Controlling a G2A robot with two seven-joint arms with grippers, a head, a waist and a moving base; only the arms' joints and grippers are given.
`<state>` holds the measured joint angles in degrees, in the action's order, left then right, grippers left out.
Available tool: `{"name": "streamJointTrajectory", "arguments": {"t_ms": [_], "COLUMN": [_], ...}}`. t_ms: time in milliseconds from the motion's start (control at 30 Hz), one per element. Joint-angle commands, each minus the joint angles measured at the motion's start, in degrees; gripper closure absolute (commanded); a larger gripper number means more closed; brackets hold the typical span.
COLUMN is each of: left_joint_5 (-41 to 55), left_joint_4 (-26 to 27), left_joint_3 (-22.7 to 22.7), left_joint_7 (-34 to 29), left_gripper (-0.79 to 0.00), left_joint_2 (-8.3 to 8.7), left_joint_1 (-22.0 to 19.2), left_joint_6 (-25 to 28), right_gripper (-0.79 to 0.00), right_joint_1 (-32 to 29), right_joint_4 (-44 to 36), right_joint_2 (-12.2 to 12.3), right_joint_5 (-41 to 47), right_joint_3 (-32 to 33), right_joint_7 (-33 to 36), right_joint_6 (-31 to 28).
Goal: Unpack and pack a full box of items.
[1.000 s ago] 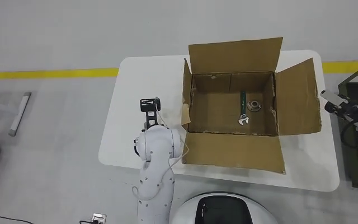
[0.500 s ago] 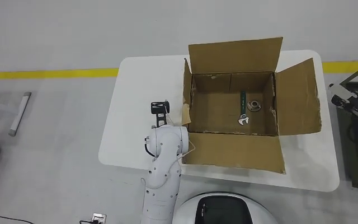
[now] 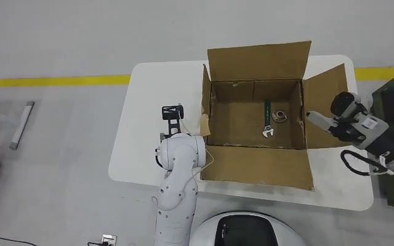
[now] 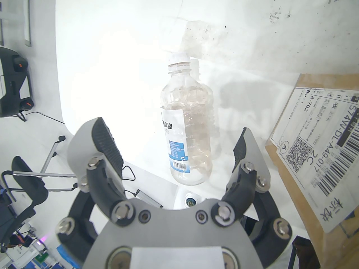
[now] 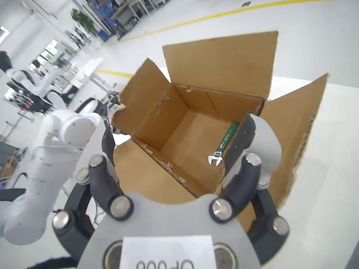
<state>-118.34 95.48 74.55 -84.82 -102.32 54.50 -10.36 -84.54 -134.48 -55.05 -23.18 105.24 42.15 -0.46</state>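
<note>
Seen from above, the cardboard box (image 3: 255,163) sits right of centre on the white counter (image 3: 148,92), its flaps splayed so an arm can reach in. A wrench (image 3: 266,119) and a round metal part (image 3: 281,115) lie on its floor. The left gripper (image 3: 173,113) hangs just left of the box, the right gripper (image 3: 319,119) over the right flap

In the left wrist view, the left gripper (image 4: 172,137) has its jaws spread wide around a clear bottle (image 4: 186,130) that seems to lie on the counter (image 4: 112,57), untouched

In the right wrist view, the right gripper (image 5: 176,130) is open and empty, aimed into the box (image 5: 154,121) toward the wrench (image 5: 224,144), likely the next pick
</note>
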Motion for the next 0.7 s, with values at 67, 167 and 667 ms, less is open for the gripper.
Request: {"name": "streamJointTrajectory", "arguments": {"t_ms": [67, 167, 667], "left_joint_5": [0.0, 0.0, 0.0], "left_joint_4": [0.0, 0.0, 0.0], "left_joint_3": [0.0, 0.0, 0.0], "left_joint_7": [0.0, 0.0, 0.0], "left_gripper": [-0.785, -0.785, -0.785], "left_joint_2": [0.0, 0.0, 0.0], "left_joint_1": [0.0, 0.0, 0.0], "left_joint_6": [0.0, 0.0, 0.0], "right_gripper": [-0.785, -0.785, -0.785], "right_joint_1": [5.67, 6.67, 10.39], "right_joint_4": [3.39, 4.48, 3.62], "right_joint_2": [0.13, 0.05, -0.04], "right_joint_5": [-14.25, -15.64, -27.13], "right_joint_3": [-11.25, -13.08, -19.81], "right_joint_7": [0.03, -0.23, 4.92], "right_joint_6": [4.76, 5.71, 11.04]}}
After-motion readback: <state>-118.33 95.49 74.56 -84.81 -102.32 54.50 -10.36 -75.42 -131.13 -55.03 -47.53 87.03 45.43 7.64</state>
